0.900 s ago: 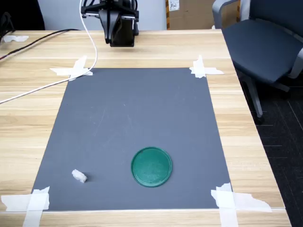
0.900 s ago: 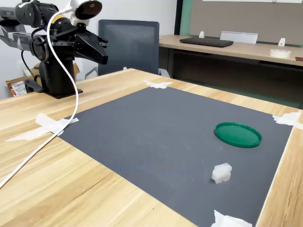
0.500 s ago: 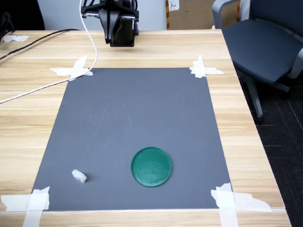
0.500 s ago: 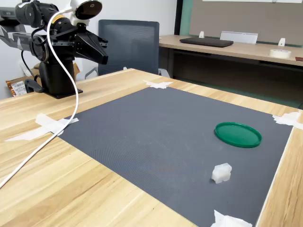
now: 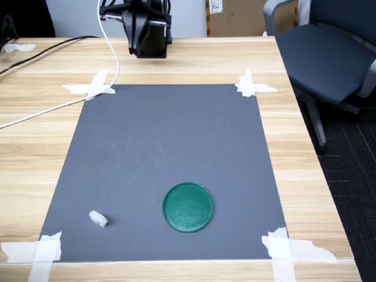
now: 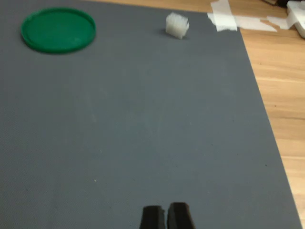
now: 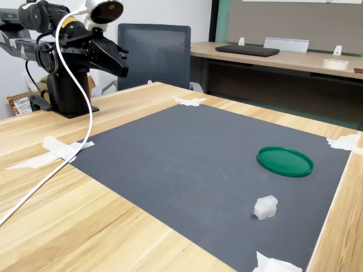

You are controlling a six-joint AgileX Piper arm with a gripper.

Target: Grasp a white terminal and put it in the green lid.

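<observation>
Listing from the near edge of the first exterior view outward, we record the following.

Item one: strips of masking tape (image 5: pixel 41 249) pinning the near corners of the grey mat (image 5: pixel 164 147).

Item two: the white terminal (image 5: pixel 98 218), a tiny blocky translucent piece lying on the mat close to the near corner at the first exterior view's left, also visible in the second exterior view (image 7: pixel 265 207) and the wrist view (image 6: pixel 177 25). We judge it very light, rigid and smooth plastic, likely to skid or flip if nudged from one side. A grip across two opposite flat faces, jaws lowered squarely over its middle, looks best; its exact orientation is too small to read.

Item three: the green lid (image 5: pixel 188 207), a flat round disc with a raised rim, empty, resting on the mat to the first exterior view's right of the terminal and clearly apart from it. We expect the low rim to keep a dropped piece from sliding out.

Item four: a white cable (image 5: pixel 59 106) trailing across the wooden table (image 5: pixel 305 164).

Item five, farthest: the gripper (image 6: pixel 165 217), raised near the arm's base beyond the mat's far edge, well apart from both pieces. Its two fingertips sit almost together in the wrist view, with only a thin slit between, holding nothing.
</observation>
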